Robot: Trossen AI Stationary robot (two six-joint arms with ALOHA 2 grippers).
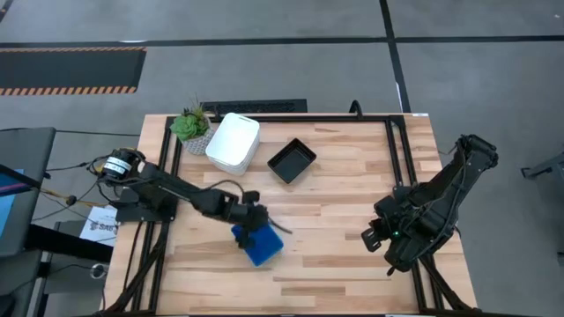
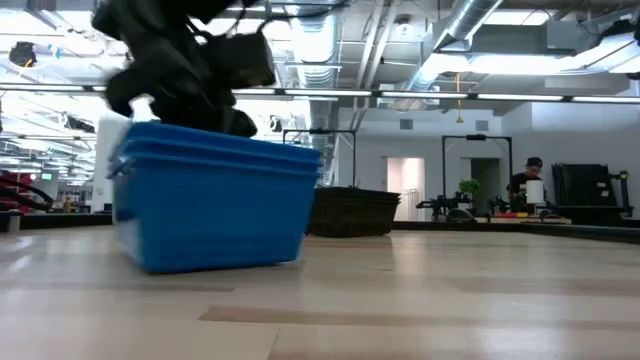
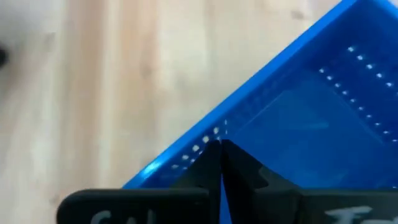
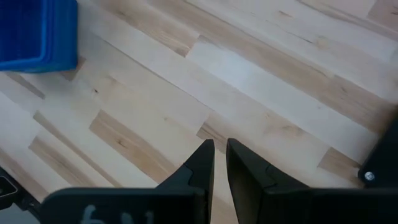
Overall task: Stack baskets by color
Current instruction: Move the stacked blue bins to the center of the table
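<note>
Near the table's front edge, left of centre — left gripper [image 1: 256, 222] pinching the wall of the blue baskets [image 1: 261, 246], fingers pressed together on the rim. Moving nested across the wooden table [image 1: 344, 220], rims stacked. Farther back, resting near the potted plant [image 1: 190, 125]: white baskets [image 1: 233, 142] and black baskets [image 1: 292, 160]. Hovering over the right side — right gripper [image 4: 219, 163], fingers slightly parted, holding nothing.

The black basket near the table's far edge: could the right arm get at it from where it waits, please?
Probably yes: bare table lies between the right gripper and the black basket; the left gripper is clamped on the blue baskets, off that path.
</note>
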